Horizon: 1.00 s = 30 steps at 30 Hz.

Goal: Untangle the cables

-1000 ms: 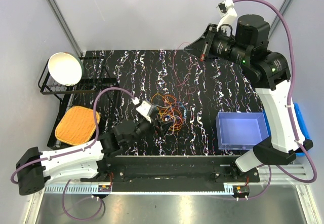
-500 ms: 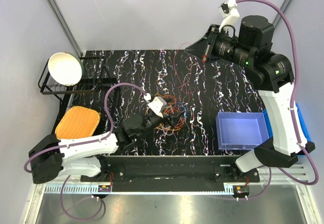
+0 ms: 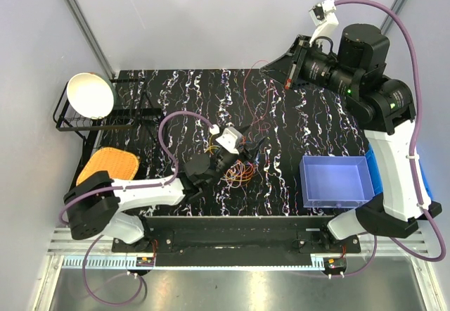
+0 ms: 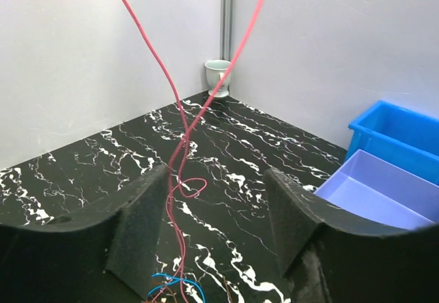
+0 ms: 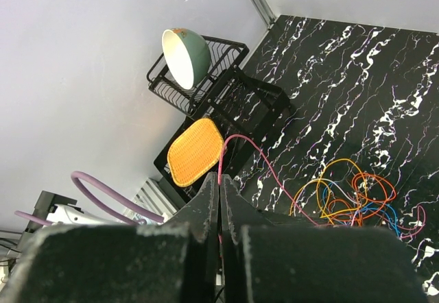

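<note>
The cables (image 3: 239, 167) lie as a looped bunch of thin orange, red, blue and purple wires on the black marbled table (image 3: 176, 100). My right gripper (image 3: 271, 70) is raised high at the back right. It is shut on a red cable (image 3: 256, 107) that runs down to the bunch. In the right wrist view the fingers (image 5: 206, 207) pinch this red cable (image 5: 241, 140) above the bunch (image 5: 350, 193). My left gripper (image 3: 247, 146) is open over the bunch. In the left wrist view the red cable (image 4: 180, 145) passes between its open fingers (image 4: 137, 227), and blue wire (image 4: 171, 289) lies below.
A lavender bin (image 3: 336, 181) stands at the right with a blue bin (image 4: 398, 135) beside it. A black rack (image 3: 105, 117) with a white bowl (image 3: 90, 94) and an orange pad (image 3: 105, 167) is at the left. A cup (image 4: 218, 77) stands in the far corner.
My left arm has swung right and forward, bringing its gripper over the bunch. My right gripper has risen a little and shifted right with the red cable held.
</note>
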Motion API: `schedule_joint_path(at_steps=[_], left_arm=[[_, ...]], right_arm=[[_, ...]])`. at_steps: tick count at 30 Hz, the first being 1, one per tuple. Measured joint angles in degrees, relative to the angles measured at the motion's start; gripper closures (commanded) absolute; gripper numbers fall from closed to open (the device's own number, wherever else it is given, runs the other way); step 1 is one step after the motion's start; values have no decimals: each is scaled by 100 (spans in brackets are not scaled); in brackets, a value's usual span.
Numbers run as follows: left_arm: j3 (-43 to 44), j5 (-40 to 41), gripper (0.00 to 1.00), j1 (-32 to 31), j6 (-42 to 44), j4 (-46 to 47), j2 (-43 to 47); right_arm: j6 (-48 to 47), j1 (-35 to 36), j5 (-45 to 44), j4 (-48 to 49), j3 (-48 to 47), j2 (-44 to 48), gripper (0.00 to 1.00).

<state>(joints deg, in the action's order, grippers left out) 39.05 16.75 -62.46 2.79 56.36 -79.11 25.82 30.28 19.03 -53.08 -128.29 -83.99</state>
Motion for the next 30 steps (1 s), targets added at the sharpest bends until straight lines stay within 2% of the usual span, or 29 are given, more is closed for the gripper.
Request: schedule_joint_path(at_steps=[3,7,10,11,12,23,26,30], left_arm=[[26,83,42,0,66,232,-212],[133,179,56,0,120,415,-439],[256,286,77,0,157,492,-588],[302,345,91,0,192,520,-632],[341,404,99,0,205,540,-675],[551,868,100,0,225,433,-798],[551,940,100,0,118,0,-671],[717,1200,100,0,-149,-1381,-114]], right_arm=[[-4,0,15,-4,0,9,100],[-7,0,15,-11,9,46,100],[-4,0,20,-15,61,105,100],[-7,0,17,-20,81,125,100],[-7,0,20,-20,96,144,100],[-11,0,-22,-44,352,330,100],[-42,7,-299,-68,391,354,100],[-149,9,-1067,-210,428,446,100]])
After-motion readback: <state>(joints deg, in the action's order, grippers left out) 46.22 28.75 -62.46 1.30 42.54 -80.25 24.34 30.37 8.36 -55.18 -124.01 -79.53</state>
